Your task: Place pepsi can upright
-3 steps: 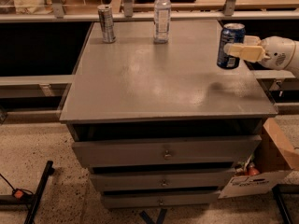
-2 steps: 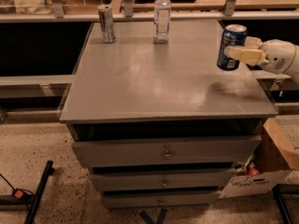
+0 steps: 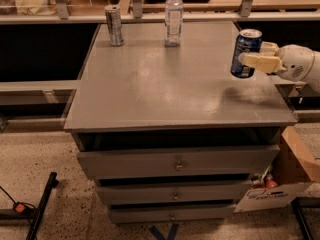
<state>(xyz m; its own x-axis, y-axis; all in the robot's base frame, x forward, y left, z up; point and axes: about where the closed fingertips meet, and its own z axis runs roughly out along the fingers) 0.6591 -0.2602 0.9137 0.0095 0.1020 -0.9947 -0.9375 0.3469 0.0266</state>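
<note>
While you held the pepsi can (image 3: pixel 245 53) in the gripper (image 3: pixel 253 57), the pincer was clenched about the can's middle from the side. The can sat close to the right edge of the cabinet top (image 3: pixel 150 94), towards its far corner. It leaned slightly, with its silver top tipped away from the centre of the cabinet top. Its base hung just above the cabinet top; the shadow suggested a small gap.

Findings on risk:

1. Had you released with that lean uncorrected, the can might have rocked onto its rim and toppled.
2. With so little of the cabinet top beyond the can, a topple towards that edge would likely have sent it off, down to the cardboard box (image 3: pixel 300 159) below the cabinet top's right side.
3. Had you let go above the surface, the can could have bounced and fallen over.

The silver can (image 3: pixel 114 25) and water bottle (image 3: pixel 173 15), along the cabinet top's far edge, stood well apart and posed no hazard.
</note>
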